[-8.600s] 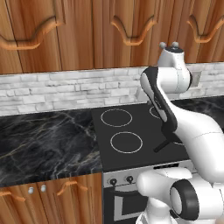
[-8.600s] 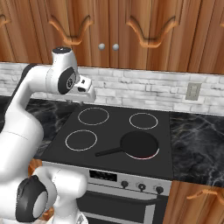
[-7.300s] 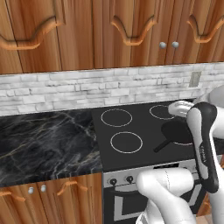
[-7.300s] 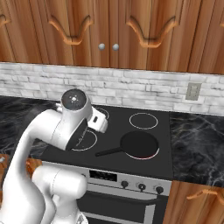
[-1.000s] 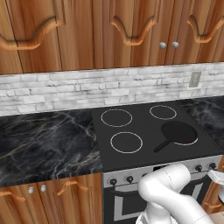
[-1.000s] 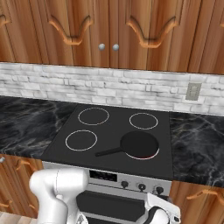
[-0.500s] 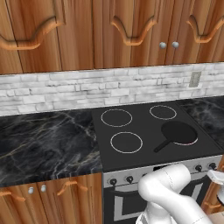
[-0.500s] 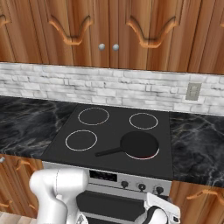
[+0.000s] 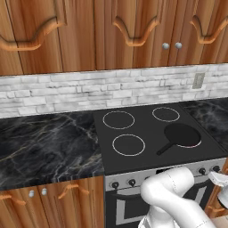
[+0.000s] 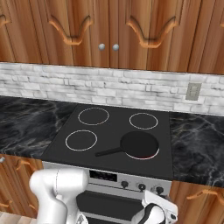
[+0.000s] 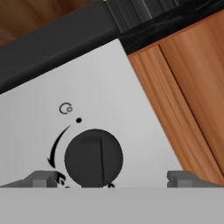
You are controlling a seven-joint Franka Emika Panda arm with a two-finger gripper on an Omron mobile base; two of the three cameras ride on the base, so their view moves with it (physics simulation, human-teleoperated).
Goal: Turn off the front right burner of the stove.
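Observation:
The stove point(image 10: 109, 131) has a flat black glass top and a steel front panel. The front right burner point(image 10: 146, 156) shows as a pinkish-red rim under a black frying pan point(image 10: 139, 143); the same pan point(image 9: 181, 134) covers it in the left base view. My gripper point(image 11: 112, 180) is open and faces a round dark knob point(image 11: 93, 158) on the panel. That knob lies between the wide-spread fingertips point(image 11: 41, 179), a little left of centre, and they are not touching it. The white hand point(image 10: 159, 206) hangs just below the rightmost knob point(image 10: 159, 190).
Three white-outlined rings point(image 10: 93, 116) mark the other burners. Black marble counter point(image 9: 44, 142) runs on both sides of the stove. A wooden cabinet face point(image 11: 183, 96) stands right beside the knob. More small knobs point(image 9: 115, 184) sit along the panel. Wooden wall cabinets point(image 10: 109, 30) hang above.
Over the past seconds the arm swung down from above the cooktop to the front panel. In the last second the hand has moved slightly left.

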